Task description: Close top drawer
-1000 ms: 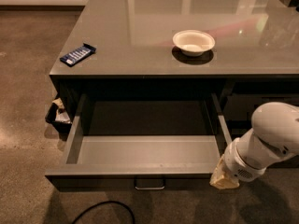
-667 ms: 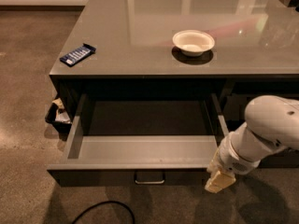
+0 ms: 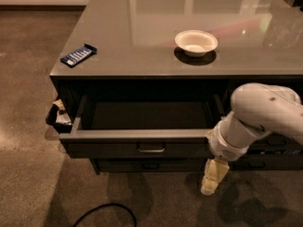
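Note:
The top drawer is a wide dark-grey drawer under the tabletop. It stands partly open, with its grey inside floor showing. A small loop handle sits at the middle of its front. My gripper hangs pointing down in front of the drawer's right front corner, below the drawer front's lower edge. The white wrist above it lies against the right end of the drawer front. The gripper holds nothing that I can see.
A white bowl and a blue packet lie on the glossy grey tabletop. A lower drawer front sits under the top drawer. A small bin with scraps stands at the left. A black cable lies on the floor.
The drawer has slid inward and less of its inside shows. My arm and gripper have moved left and toward the cabinet along with the drawer front.

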Tool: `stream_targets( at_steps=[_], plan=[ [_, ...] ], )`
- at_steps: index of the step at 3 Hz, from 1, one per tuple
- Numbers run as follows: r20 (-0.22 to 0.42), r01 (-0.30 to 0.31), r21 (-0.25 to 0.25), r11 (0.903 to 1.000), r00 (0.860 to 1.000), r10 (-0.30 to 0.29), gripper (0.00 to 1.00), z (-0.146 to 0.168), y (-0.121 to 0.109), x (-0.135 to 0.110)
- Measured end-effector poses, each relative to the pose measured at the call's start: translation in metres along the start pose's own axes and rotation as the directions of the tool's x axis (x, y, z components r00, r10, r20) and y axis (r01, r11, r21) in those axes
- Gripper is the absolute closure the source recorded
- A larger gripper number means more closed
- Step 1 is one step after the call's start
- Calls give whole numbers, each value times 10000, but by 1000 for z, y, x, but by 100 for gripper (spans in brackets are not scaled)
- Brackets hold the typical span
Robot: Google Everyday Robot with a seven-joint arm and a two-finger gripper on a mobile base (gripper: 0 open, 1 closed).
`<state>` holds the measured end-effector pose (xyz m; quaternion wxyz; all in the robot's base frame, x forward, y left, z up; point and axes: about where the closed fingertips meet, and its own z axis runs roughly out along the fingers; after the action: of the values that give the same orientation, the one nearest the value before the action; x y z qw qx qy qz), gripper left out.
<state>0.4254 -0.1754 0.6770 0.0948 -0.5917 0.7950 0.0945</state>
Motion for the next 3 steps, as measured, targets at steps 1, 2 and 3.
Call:
stream_targets(
  at_steps=[1, 2, 3],
  plan=[
    [-71, 289, 25, 9996, 9996, -289, 0, 2, -21, -22],
    [-82, 329, 80, 9994, 9994, -328, 0, 1, -35, -29],
    [-102, 322, 278, 9991, 9994, -319, 19, -4, -44, -31]
  ],
)
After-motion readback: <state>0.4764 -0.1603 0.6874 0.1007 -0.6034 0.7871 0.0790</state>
